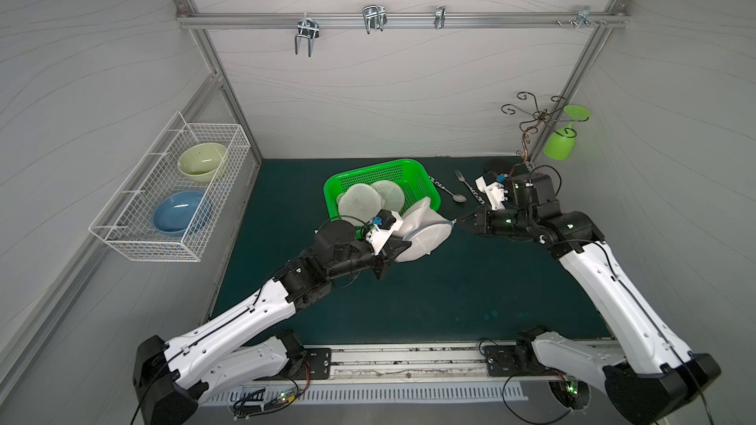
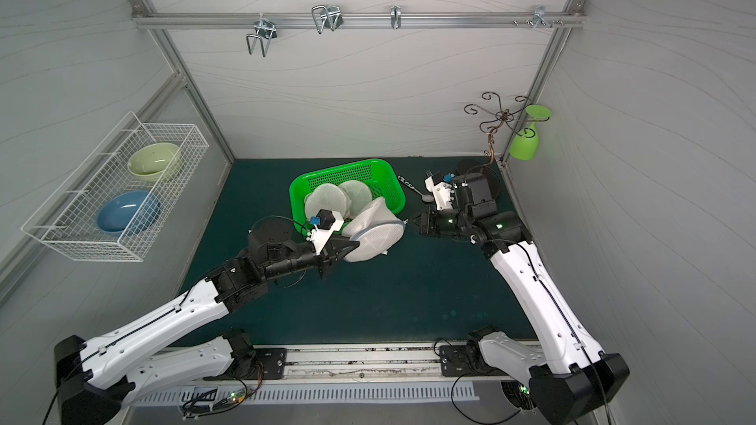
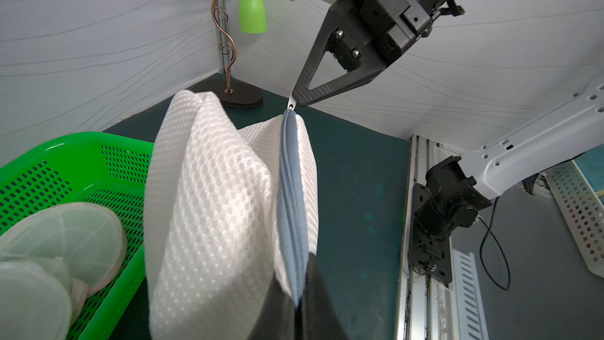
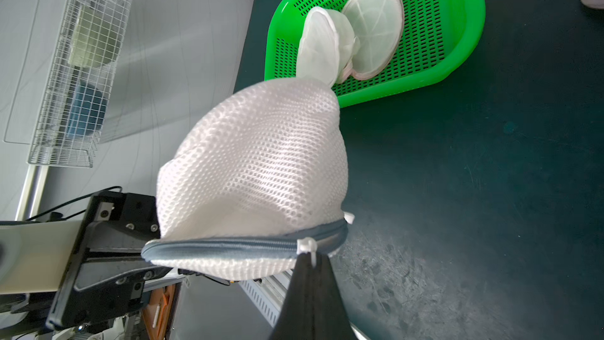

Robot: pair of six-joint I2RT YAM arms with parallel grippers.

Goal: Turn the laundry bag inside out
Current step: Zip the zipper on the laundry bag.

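One bag [image 1: 425,235]; two mesh discs [image 1: 360,202] [image 1: 388,194] in one green basket [image 1: 368,167]; one wire basket [image 1: 212,126] with two bowls, green [image 1: 202,159], blue [image 1: 180,210]; one rail [image 1: 401,21]; four rail hooks [image 1: 307,36] [image 1: 374,18] [image 1: 439,16] [image 1: 583,18]; one goblet [image 1: 558,145]; one stand [image 3: 243,94]; one fork [image 1: 460,175]; one spoon [image 1: 460,198]; one mat [image 1: 450,300]; two arms, left [image 1: 245,320], right [image 1: 613,292]; two wrist cameras [image 1: 384,222] [image 1: 491,192]

Laundry bag [image 1: 425,235] beside green basket [image 1: 370,173]

Soft even light, fisheye-bent edges

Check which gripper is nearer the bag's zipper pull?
Right. The right gripper pinches the zipper pull itself; the left gripper clamps the laundry bag at the zipper's opposite end.
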